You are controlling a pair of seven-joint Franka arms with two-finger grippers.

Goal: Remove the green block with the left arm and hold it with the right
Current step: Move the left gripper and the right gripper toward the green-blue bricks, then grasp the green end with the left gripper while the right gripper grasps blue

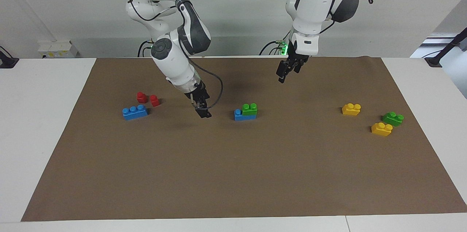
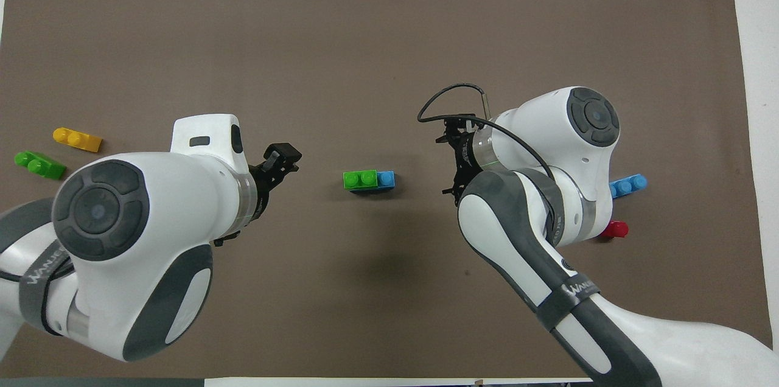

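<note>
The green block (image 1: 250, 109) (image 2: 359, 179), with two studs, sits pressed onto a blue brick (image 1: 240, 116) (image 2: 386, 179) in the middle of the brown mat. My right gripper (image 1: 205, 114) hangs low over the mat beside the blue end of this stack, open and holding nothing. It touches no brick. My left gripper (image 1: 281, 77) (image 2: 285, 157) is raised over the mat on the green end's side, open and holding nothing. In the overhead view the right arm covers part of its own gripper.
A second green brick (image 1: 393, 118) (image 2: 39, 164) and two yellow bricks (image 1: 351, 109) (image 1: 381, 129) lie toward the left arm's end. A loose blue brick (image 1: 135, 112) (image 2: 628, 184) and two red bricks (image 1: 141, 97) (image 1: 154, 100) lie toward the right arm's end.
</note>
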